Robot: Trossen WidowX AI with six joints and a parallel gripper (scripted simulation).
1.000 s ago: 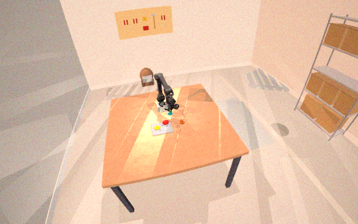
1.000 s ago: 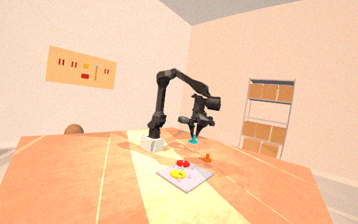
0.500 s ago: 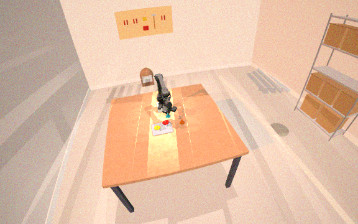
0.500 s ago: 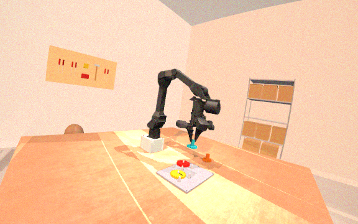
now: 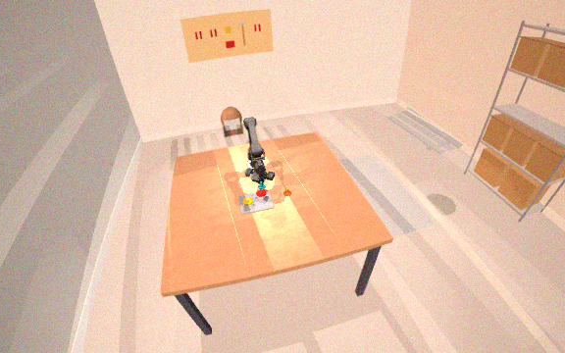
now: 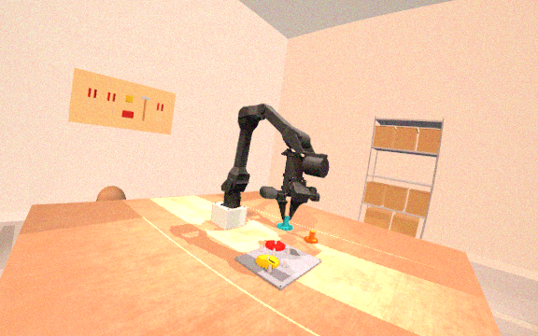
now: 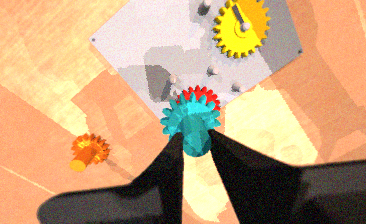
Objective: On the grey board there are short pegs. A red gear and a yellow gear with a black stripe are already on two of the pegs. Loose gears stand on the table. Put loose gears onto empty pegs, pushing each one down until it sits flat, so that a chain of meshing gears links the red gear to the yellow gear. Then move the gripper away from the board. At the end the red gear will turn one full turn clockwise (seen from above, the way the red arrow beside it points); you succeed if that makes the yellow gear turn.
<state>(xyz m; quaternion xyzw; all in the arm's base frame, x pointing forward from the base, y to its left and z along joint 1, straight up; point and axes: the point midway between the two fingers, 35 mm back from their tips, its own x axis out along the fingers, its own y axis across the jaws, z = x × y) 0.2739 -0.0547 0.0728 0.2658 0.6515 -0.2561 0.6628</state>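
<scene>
Left, on the grey board (image 5: 250, 210) (image 6: 302, 263) (image 7: 134, 40): possible stall at the yellow gear (image 5: 247, 201) (image 6: 267, 261) (image 7: 226, 37) if left with a gap in the chain, or with teeth landing on teeth rather than between them.

Next right, at the red gear (image 5: 261, 193) (image 6: 275, 245) (image 7: 199, 92): risk of clipping its rim with too low a crossing toward the empty peg (image 6: 275, 250) (image 7: 212, 70) in between. Also a risk of jamming high on a peg if brought down tilted or off-centre.

Teal gear (image 5: 261, 186) (image 6: 285, 226) (image 7: 189, 106): beyond the red gear, off the pegs. Toothed disc below, upright stem above; bright teal, teeth apparently whole. Jaws of the gripper (image 5: 261, 183) (image 6: 287, 216) (image 7: 196, 134) clamped on that stem. Possible slip or twist under a hard push. In the wrist view, partly over the red gear; contact impossible to tell.

Far right, on the table: orange gear (image 5: 287, 192) (image 6: 311, 239) (image 7: 96, 147), smaller-looking, stem up. Likely trouble from a mismatched size on the wrong peg.
</scene>
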